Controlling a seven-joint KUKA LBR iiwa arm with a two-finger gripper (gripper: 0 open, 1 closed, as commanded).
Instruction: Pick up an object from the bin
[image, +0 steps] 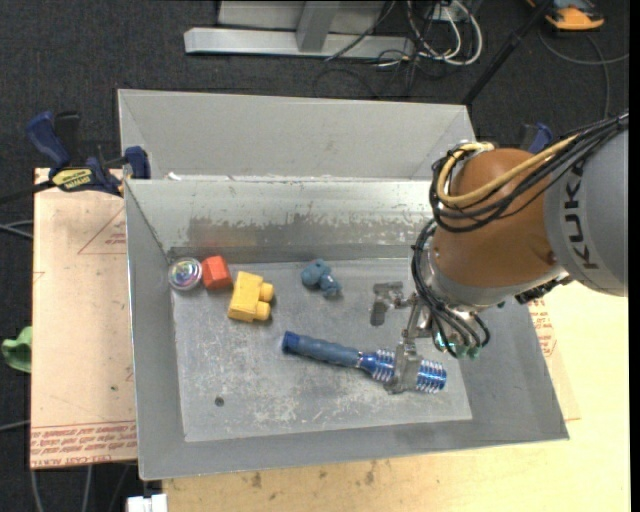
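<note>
Lying nearly left-to-right, blue brush (330, 352), bristled end rightward at tool (405, 374).

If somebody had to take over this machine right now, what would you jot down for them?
Gripper: low in the bin, at its front right, over the striped head of the blue brush. Whether it grips the brush cannot be told.
Things: the brush lies flat on the floor. The yellow block, orange block and round silver toy sit at the left. A small blue piece lies near the back wall.
Done: nothing is lifted.
Left: close on one thing, probably the brush, and raise it.
</note>
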